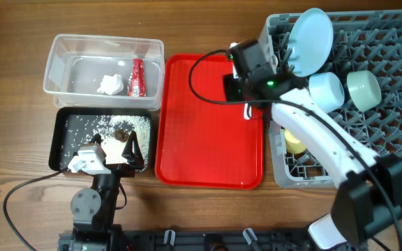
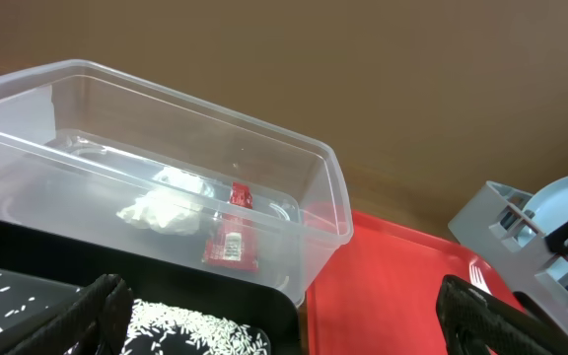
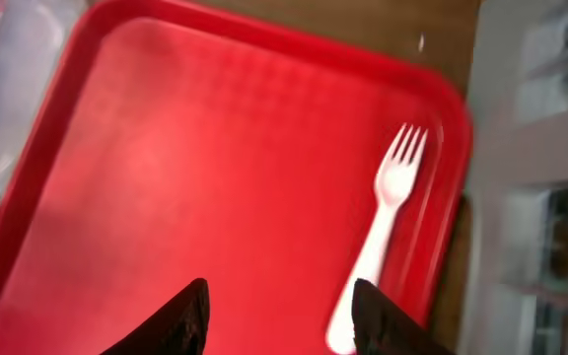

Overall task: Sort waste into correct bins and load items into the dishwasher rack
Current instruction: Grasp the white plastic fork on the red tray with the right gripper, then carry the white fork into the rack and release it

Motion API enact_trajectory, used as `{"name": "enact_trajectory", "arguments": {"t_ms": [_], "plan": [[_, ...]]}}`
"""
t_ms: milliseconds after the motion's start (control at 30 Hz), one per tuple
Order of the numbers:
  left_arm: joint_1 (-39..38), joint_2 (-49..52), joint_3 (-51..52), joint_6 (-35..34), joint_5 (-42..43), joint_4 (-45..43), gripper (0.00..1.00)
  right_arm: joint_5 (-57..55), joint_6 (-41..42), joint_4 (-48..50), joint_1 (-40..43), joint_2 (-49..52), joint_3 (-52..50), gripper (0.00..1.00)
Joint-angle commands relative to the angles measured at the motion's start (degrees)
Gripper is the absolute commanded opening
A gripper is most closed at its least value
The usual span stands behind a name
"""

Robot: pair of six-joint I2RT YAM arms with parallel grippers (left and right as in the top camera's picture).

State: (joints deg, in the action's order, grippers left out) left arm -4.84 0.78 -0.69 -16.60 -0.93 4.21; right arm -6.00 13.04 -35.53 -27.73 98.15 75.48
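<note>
Right gripper point(image 3: 279, 296) is hovering part open and empty over the red tray point(image 3: 166, 148). The white fork point(image 3: 388, 227) is lying just off its rack-side finger, long axis along the tray edge nearest the dishwasher rack point(image 1: 396, 70). Right arm nearer. Left gripper point(image 2: 282, 296) is gaping, empty.

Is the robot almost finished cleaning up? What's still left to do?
Nearly. Done: tissue and red sachet in the clear tub, rice in the black tray; plate, blue bowl, mint bowl and yellow cup in the rack. In hand: the right gripper hovers open over the fork on the red tray. Left: the fork goes into the rack. I can't see the spoon.
</note>
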Motion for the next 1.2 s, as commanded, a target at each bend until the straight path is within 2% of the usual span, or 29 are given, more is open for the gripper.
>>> {"name": "enact_trajectory", "arguments": {"t_ms": [0, 33, 100, 333, 433, 500, 633, 767, 967, 1167], "plan": [[0.31, -0.50, 0.37, 0.79, 0.48, -0.15, 1.00, -5.73, 8.24, 0.61, 0.37, 7.85, 0.15, 0.48], [0.31, -0.50, 0.37, 0.79, 0.48, -0.15, 1.00, -8.41, 8.50, 1.07, 0.42, 9.86, 0.15, 0.49], [0.31, -0.50, 0.37, 0.79, 0.48, -0.15, 1.00, -14.23, 11.32, 1.79, 0.42, 13.57, 0.15, 0.56], [0.31, -0.50, 0.37, 0.79, 0.48, -0.15, 1.00, -13.25, 13.29, 2.71, 1.99, 21.35, 0.15, 0.54], [0.31, -0.50, 0.37, 0.79, 0.48, -0.15, 1.00, -8.90, 13.25, 2.84, 2.54, 21.44, 0.15, 0.45], [0.31, -0.50, 0.37, 0.79, 0.48, -0.15, 1.00, -7.82, 13.25, 3.32, 2.54, 21.44, 0.15, 0.26], [0.31, -0.50, 0.37, 0.79, 0.48, -0.15, 1.00, -4.33, 12.44, 3.10, 2.54, 21.42, 0.15, 0.12], [0.31, -0.50, 0.37, 0.79, 0.48, -0.15, 1.00, -1.62, 12.46, 1.84, 2.51, 20.90, 0.15, 0.08], [0.31, -0.50, 0.37, 0.79, 0.48, -0.15, 1.00, -1.44, 12.20, 0.31, 2.64, 13.05, 0.15, 0.04], [0.31, -0.50, 0.37, 0.79, 0.48, -0.15, 1.00, -4.59, 4.52, 0.96, 6.29, -4.44, 0.15, 0.04]]}}
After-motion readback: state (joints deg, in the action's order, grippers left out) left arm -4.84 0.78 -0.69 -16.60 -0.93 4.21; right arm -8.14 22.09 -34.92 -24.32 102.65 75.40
